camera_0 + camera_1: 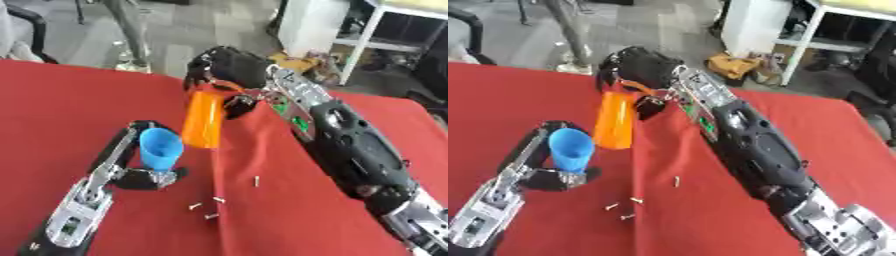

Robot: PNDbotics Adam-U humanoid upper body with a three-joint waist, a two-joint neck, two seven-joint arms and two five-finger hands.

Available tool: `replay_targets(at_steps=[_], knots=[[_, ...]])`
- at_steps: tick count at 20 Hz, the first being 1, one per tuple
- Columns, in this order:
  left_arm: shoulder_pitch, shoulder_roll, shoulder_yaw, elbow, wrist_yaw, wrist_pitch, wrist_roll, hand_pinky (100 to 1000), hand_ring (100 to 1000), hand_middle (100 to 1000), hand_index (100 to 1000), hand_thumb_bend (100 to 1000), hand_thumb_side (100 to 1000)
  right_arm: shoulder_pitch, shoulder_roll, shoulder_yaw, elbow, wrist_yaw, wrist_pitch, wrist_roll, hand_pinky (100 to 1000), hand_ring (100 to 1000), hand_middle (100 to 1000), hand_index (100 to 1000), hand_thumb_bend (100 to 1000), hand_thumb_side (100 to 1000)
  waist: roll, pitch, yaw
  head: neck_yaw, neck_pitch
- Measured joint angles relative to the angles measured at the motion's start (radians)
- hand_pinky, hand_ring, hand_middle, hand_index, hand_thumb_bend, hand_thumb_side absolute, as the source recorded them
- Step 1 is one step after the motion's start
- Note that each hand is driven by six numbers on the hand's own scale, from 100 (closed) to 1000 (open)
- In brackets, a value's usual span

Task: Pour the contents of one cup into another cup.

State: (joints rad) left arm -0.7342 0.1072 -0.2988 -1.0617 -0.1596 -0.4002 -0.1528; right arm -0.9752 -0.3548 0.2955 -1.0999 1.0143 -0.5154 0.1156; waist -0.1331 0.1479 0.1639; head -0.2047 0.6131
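My left hand (144,175) is shut on a blue cup (161,148), holding it upright over the red table (52,110) at lower left. My right hand (226,67) is shut on the base of an orange cup (203,119), which is upended so its mouth points down just right of the blue cup's rim. Several small silver screws (213,201) lie on the cloth below and to the right of both cups. I cannot see inside the orange cup.
A fold in the red cloth (219,180) runs from under the orange cup toward the front edge. Beyond the table's far edge are a person's leg (129,30), a white cabinet (311,25) and floor clutter.
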Motion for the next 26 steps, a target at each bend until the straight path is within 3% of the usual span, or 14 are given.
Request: replay_targets(at_steps=[6,10,13,16,19,20,22,26], knots=[[0.033,0.026,0.020,0.010,-0.013,-0.002,0.025,363,435,469,619,618,100,0.029,-0.036,-0.058,0.082,-0.085,0.033,-0.001,667,512,526,720,338,100,0.002,0.002,-0.001,0.004,-0.001],[0.058,0.047,0.041,0.010,-0.015,0.001,0.054,402,466,499,647,689,100,0.079,-0.078,-0.088,0.091,-0.233,0.048,0.016,715,615,622,778,347,100,0.003,0.006,-0.010,0.011,-0.004],[0.076,0.064,0.059,-0.004,-0.021,-0.002,0.083,431,496,530,666,843,100,0.140,-0.117,-0.106,0.034,-0.372,0.071,0.039,736,641,650,793,349,100,0.005,0.007,-0.017,0.019,-0.007],[0.099,0.085,0.077,-0.037,-0.041,-0.010,0.113,447,510,545,676,964,100,0.213,-0.151,-0.132,-0.054,-0.524,0.119,0.046,729,607,625,789,317,100,0.010,0.010,-0.023,0.026,-0.009],[0.126,0.106,0.100,-0.078,-0.056,-0.014,0.141,454,514,550,676,969,100,0.291,-0.170,-0.170,-0.129,-0.692,0.188,0.033,703,570,593,781,297,100,0.015,0.011,-0.029,0.030,-0.009],[0.134,0.112,0.108,-0.095,-0.059,-0.013,0.151,457,517,553,679,933,100,0.316,-0.173,-0.181,-0.148,-0.749,0.211,0.027,696,563,585,778,321,100,0.018,0.011,-0.029,0.032,-0.009],[0.149,0.125,0.123,-0.128,-0.061,-0.009,0.169,459,517,554,680,956,100,0.361,-0.177,-0.199,-0.180,-0.854,0.252,0.017,692,560,581,775,279,100,0.024,0.011,-0.032,0.035,-0.009],[0.182,0.145,0.149,-0.210,-0.028,0.019,0.198,463,518,558,682,947,100,0.445,-0.160,-0.222,-0.239,-1.033,0.307,0.005,687,564,586,771,279,100,0.037,0.012,-0.034,0.040,-0.010]])
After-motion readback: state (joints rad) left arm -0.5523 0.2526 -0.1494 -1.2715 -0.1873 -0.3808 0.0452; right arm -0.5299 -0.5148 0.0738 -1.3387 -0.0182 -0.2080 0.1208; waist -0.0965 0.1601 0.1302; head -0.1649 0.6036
